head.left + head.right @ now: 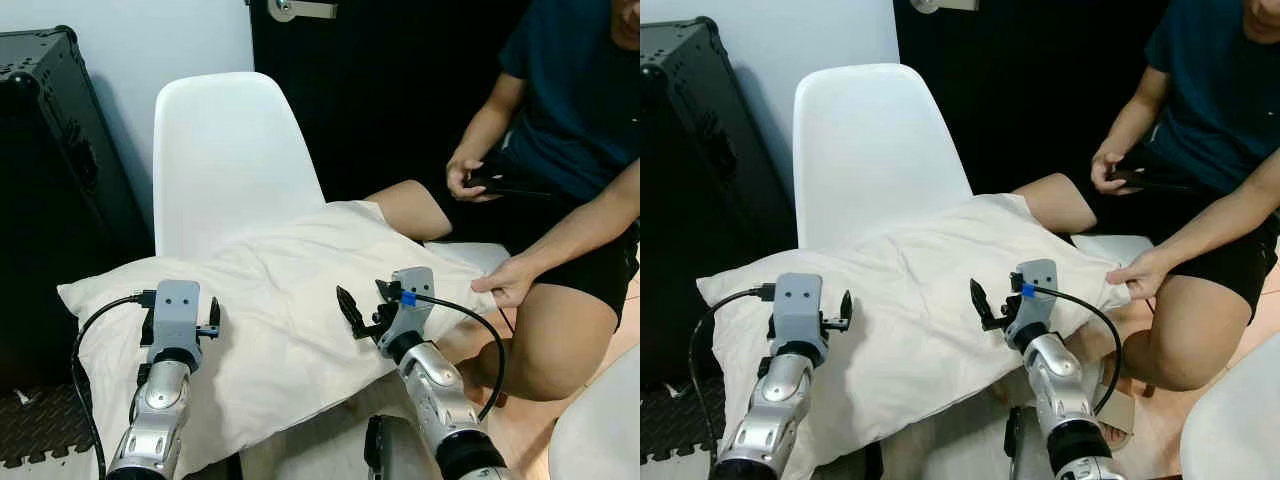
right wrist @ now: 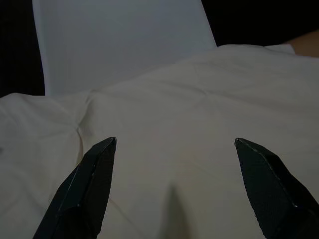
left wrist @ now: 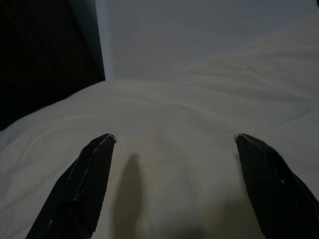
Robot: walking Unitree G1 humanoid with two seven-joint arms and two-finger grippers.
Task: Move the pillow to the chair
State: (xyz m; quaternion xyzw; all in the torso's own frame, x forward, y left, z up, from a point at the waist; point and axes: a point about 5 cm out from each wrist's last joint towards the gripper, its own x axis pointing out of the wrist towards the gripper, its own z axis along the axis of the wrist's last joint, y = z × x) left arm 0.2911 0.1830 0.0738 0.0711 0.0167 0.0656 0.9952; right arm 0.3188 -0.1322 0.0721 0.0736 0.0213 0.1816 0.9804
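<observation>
A large cream pillow (image 1: 290, 300) lies across the seat of a white plastic chair (image 1: 230, 150), overhanging it on the left and front. My left gripper (image 1: 180, 318) hovers open just above the pillow's left part, its fingertips (image 3: 102, 144) spread wide over the fabric. Over the pillow's right-middle part my right gripper (image 1: 368, 305) is also open, with nothing between its fingers (image 2: 102, 149). The chair back rises behind the pillow (image 2: 199, 114).
A seated person at the right pinches the pillow's right corner with one hand (image 1: 505, 285) and holds a dark controller (image 1: 495, 182) in the other. A black case (image 1: 50, 150) stands at the left. Another white chair (image 1: 600, 420) edges in at the lower right.
</observation>
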